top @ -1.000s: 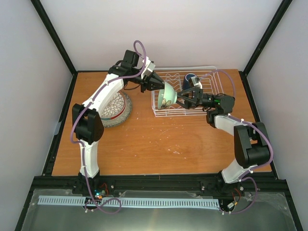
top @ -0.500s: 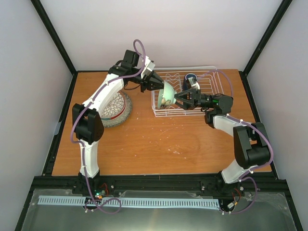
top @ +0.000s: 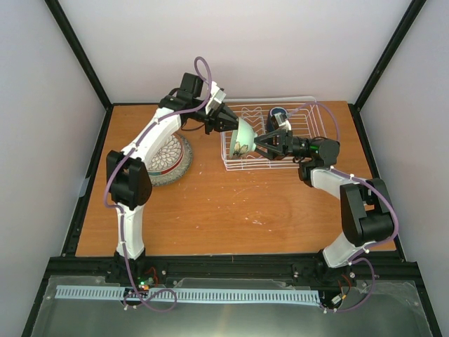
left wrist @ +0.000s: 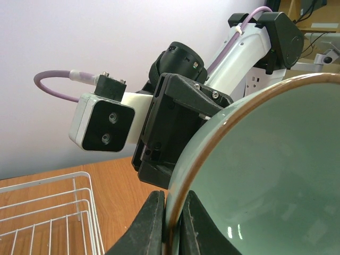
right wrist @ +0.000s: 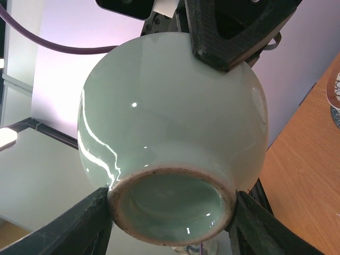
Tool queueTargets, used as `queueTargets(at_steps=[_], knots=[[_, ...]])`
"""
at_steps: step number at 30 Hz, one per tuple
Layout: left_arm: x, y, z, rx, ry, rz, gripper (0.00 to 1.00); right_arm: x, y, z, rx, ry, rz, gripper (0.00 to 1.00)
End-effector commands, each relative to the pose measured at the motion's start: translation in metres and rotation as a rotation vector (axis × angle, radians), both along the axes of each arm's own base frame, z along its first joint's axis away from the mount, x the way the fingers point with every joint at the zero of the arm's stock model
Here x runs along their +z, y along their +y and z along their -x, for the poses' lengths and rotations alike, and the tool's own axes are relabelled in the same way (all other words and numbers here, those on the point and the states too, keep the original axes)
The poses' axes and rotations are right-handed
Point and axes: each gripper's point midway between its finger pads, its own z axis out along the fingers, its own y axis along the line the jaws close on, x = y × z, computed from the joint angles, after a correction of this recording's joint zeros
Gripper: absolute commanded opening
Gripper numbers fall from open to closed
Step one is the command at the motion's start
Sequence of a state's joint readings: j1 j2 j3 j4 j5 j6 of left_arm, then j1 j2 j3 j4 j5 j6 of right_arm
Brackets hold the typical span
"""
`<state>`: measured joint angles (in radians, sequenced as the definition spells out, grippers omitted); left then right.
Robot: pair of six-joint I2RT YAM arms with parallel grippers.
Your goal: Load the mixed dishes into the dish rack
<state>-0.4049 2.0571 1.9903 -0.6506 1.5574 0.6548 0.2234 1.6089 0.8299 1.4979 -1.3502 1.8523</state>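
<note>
Small pale green bowl (top: 243, 139), brown-rimmed, hangs tipped on its side above the left end of the white wire dish rack (top: 314, 118). A dark blue mug (top: 278, 113) sits inside the rack, and a petal-patterned plate (top: 167, 160) lies flat, well apart to the left.

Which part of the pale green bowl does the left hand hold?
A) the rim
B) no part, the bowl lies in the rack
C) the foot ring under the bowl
A: in the left wrist view the left hand is closed on the brown-edged rim of the pale green bowl, one finger inside the bowl and one outside.
</note>
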Motion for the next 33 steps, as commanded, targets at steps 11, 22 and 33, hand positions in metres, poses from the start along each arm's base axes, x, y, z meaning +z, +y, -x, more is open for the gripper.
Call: queueTargets(at_steps=[11, 22, 33], knots=[[0.027, 0.023, 0.028, -0.304, 0.139, 0.223, 0.14, 0.018, -0.001, -0.003, -0.042, -0.179, -0.079, 0.03], [0.010, 0.018, 0.011, -0.312, 0.164, 0.172, 0.21, 0.002, -0.026, -0.035, -0.142, -0.143, -0.067, 0.03], [0.007, 0.041, -0.017, -0.136, 0.144, 0.097, 0.23, -0.007, -0.064, -0.066, -0.261, -0.146, -0.043, 0.03]])
